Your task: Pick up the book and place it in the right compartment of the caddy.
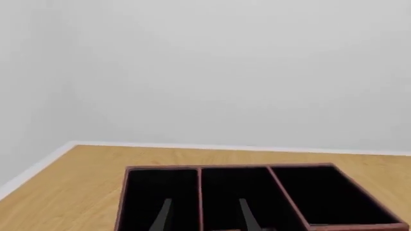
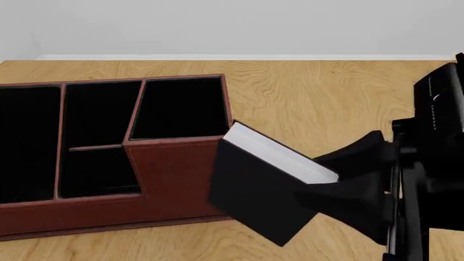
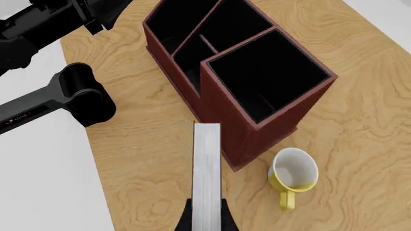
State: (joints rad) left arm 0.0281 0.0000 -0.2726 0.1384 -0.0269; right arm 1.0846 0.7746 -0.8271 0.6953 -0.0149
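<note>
Book (image 2: 254,196), black covers, white page edge, tilted

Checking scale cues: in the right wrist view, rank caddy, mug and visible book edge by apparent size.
1. caddy, largest by far.
2 and 3. book page edge and mug look similar; the book sits nearer the camera, so no ranking.
</note>
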